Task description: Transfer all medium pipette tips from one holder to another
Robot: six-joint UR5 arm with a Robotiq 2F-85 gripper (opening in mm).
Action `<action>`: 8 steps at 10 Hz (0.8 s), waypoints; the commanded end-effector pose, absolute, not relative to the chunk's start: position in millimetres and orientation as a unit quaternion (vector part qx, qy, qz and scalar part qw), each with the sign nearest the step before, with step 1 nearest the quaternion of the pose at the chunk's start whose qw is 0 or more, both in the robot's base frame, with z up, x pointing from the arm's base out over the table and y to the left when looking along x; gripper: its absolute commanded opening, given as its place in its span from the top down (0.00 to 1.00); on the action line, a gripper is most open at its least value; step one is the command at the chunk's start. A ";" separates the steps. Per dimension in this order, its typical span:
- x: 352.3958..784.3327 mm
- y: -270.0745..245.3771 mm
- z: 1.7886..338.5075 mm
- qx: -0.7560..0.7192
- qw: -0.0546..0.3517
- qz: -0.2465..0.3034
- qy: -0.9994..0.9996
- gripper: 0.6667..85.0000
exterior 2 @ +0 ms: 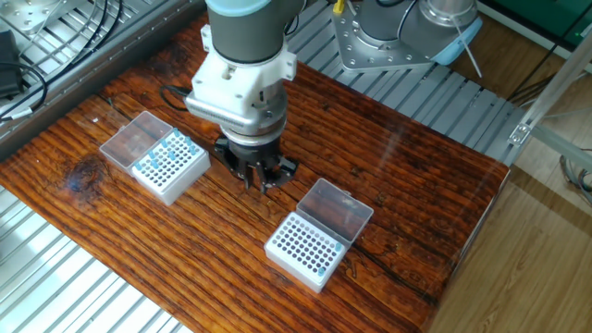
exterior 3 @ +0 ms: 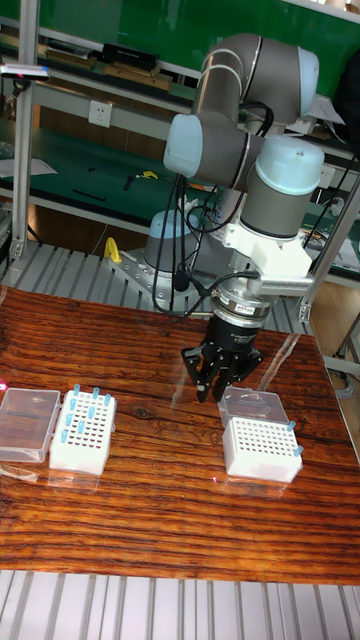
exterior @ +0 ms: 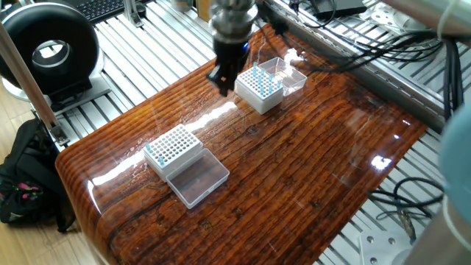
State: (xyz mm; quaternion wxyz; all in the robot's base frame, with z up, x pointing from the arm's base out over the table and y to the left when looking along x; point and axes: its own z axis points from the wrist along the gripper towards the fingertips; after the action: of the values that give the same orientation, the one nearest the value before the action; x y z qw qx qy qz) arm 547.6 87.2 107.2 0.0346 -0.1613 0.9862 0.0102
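Pale-blue medium pipette tips stand in a white holder at the far side of the table. That holder lies left of my gripper in the other fixed view. A second white holder sits to the gripper's lower right, and a couple of tips stand at its right edge. My gripper hangs low over the bare wood between the holders, fingers drawn close together. Any tip between them is too small to see.
A clear lid lies open beside each holder. Cables run along the far table edge. A black round device stands on the aluminium frame at the left, and a grey arm base is beyond the table.
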 end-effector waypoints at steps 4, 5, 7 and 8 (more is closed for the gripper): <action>527.3 195.4 92.5 -0.094 0.033 0.058 0.993 0.65; 521.2 208.8 91.2 -0.078 0.032 0.059 0.995 0.65; 511.9 236.6 93.4 -0.043 0.033 0.074 0.996 0.66; 510.9 242.8 91.4 -0.035 0.039 0.069 0.996 0.66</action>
State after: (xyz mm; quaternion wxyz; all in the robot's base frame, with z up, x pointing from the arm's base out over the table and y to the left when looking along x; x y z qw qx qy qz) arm 521.4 206.4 92.3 0.0357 -0.0752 0.9951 0.0538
